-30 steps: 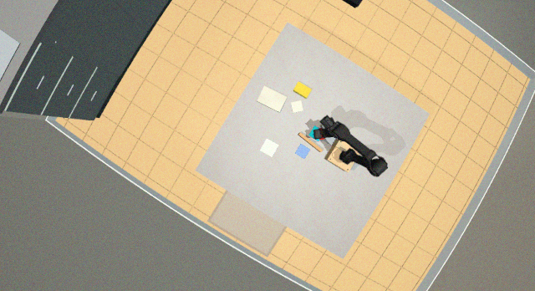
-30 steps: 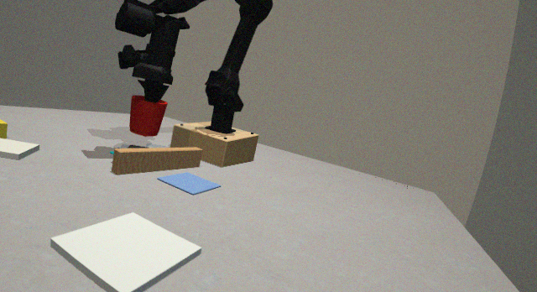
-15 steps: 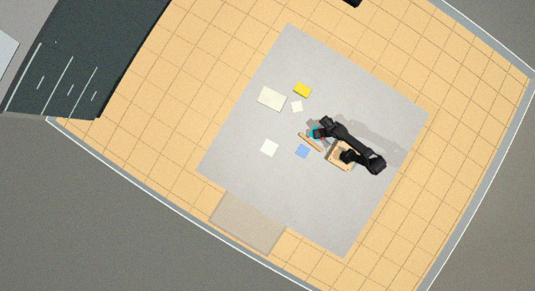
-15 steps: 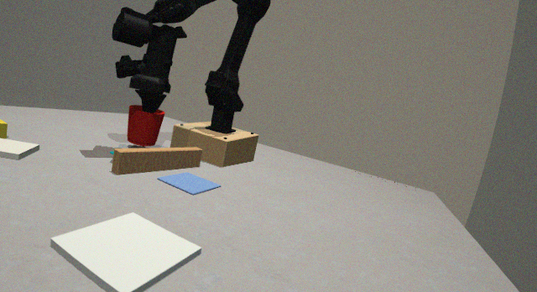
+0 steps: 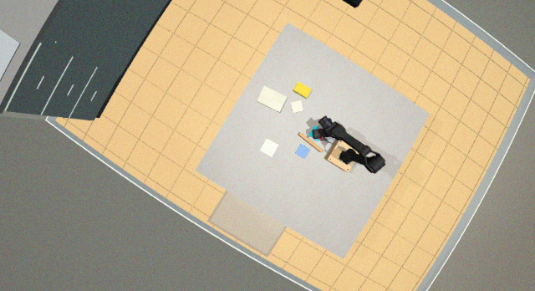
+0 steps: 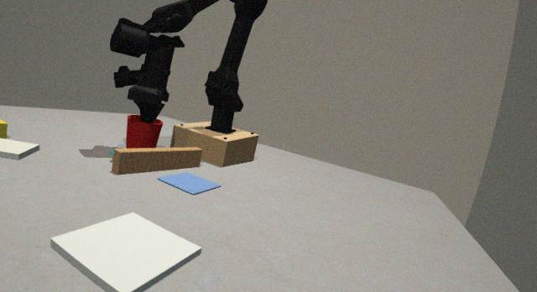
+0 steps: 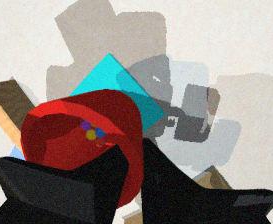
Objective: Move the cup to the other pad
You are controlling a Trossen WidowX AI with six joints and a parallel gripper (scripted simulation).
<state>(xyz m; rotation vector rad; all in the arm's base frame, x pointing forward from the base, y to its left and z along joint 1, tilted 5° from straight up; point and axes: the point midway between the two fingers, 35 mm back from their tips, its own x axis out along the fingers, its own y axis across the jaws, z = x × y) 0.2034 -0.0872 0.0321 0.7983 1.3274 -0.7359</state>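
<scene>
The red cup (image 6: 143, 133) (image 7: 130, 111) is upright or nearly so, low over the cyan pad (image 5: 312, 134) (image 7: 107, 75). Its base is hidden behind the wooden bar in the exterior view, so I cannot tell whether it touches the pad. Several marbles (image 7: 91, 134) lie inside the cup in the wrist view. My gripper (image 6: 148, 118) (image 7: 137, 142) points down and is shut on the cup's wall at the rim. The blue pad (image 5: 303, 151) (image 6: 189, 183) lies bare on the other side of the bar.
The wooden bar (image 5: 310, 142) (image 6: 157, 161) (image 7: 9, 110) stands between the two pads. The arm's wooden base (image 6: 240, 151) is close to the cup. Pale slabs (image 5: 272, 99) (image 6: 126, 250), a small pale square (image 5: 297, 106) and a yellow block (image 5: 303, 90) lie farther off.
</scene>
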